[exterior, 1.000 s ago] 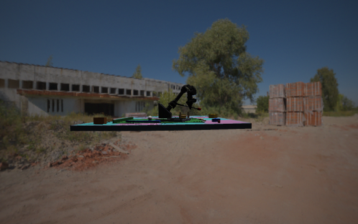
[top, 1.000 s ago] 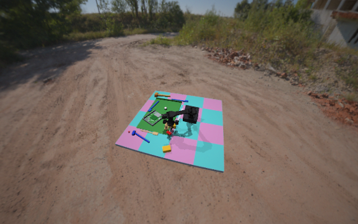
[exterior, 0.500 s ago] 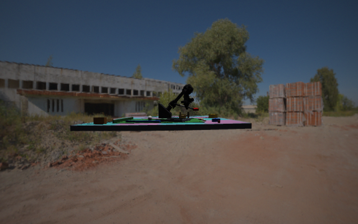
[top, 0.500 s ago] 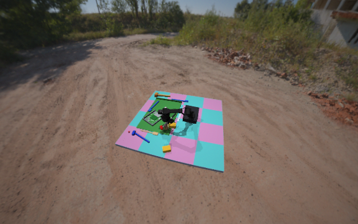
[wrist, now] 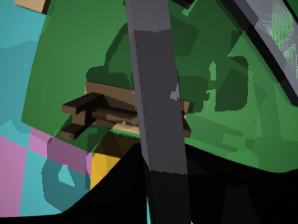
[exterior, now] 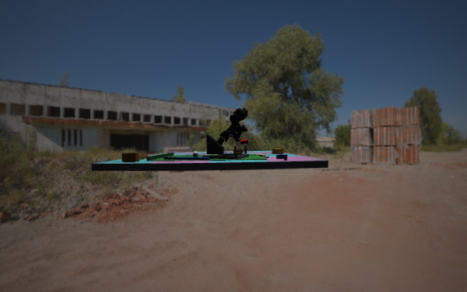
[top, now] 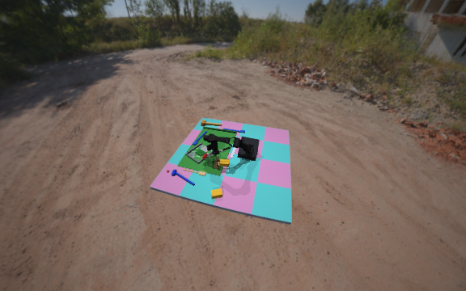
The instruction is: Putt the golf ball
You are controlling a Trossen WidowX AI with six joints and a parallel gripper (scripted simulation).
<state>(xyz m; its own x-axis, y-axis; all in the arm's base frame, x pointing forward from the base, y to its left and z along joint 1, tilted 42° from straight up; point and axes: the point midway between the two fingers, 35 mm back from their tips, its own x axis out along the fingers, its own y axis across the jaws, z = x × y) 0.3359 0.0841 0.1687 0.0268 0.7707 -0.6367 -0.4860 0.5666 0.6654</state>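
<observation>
My gripper (top: 215, 151) (exterior: 242, 130) (wrist: 153, 148) is shut on the red putter's grey shaft (wrist: 157, 75) and holds the putter above the green mat (top: 189, 162). The shaft runs up through the wrist view. The putter's red head (top: 205, 156) (exterior: 244, 141) hangs beside the raised green's grey border (top: 192, 158) in the top view; its height is hard to tell. The white golf ball (exterior: 195, 153) is small in the exterior view; the arm seems to hide it in the top view. The ramp cannot be made out clearly.
A brown piece (top: 217, 163) (wrist: 77, 120) and a yellow block (top: 224, 162) (wrist: 104, 160) lie below the gripper. Another yellow block (top: 217, 193), a blue hammer (top: 184, 178) and a tan mallet (top: 202, 173) lie toward the near side. An orange mallet (top: 204, 123) lies at the far corner.
</observation>
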